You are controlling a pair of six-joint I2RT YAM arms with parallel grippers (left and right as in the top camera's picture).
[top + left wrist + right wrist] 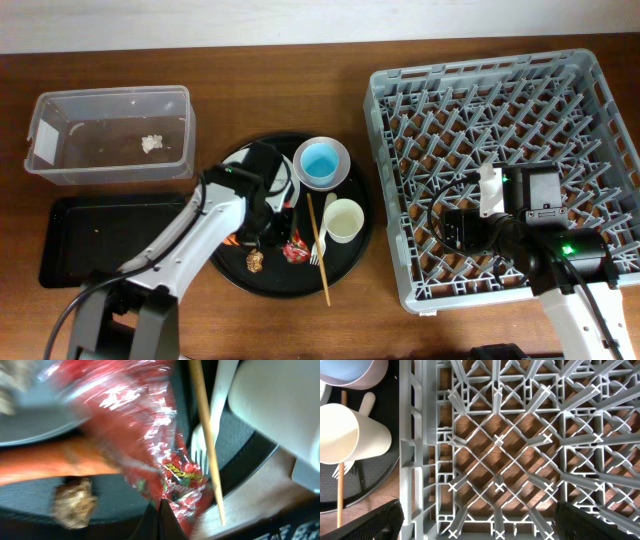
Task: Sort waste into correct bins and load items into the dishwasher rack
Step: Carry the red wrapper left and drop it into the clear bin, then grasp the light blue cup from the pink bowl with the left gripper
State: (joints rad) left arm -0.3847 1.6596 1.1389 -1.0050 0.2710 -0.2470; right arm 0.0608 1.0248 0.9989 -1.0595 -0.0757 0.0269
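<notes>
The crinkly red snack wrapper [165, 460] is light, limp, slippery film. The left gripper [160, 510] seems pinched on its edge, jaws closed. The right gripper [482, 522] has its jaws wide.

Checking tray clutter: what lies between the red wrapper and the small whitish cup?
The thin wooden chopstick and white plastic fork lie between red snack wrapper and small whitish cup; overhead and left wrist views show this.
</notes>
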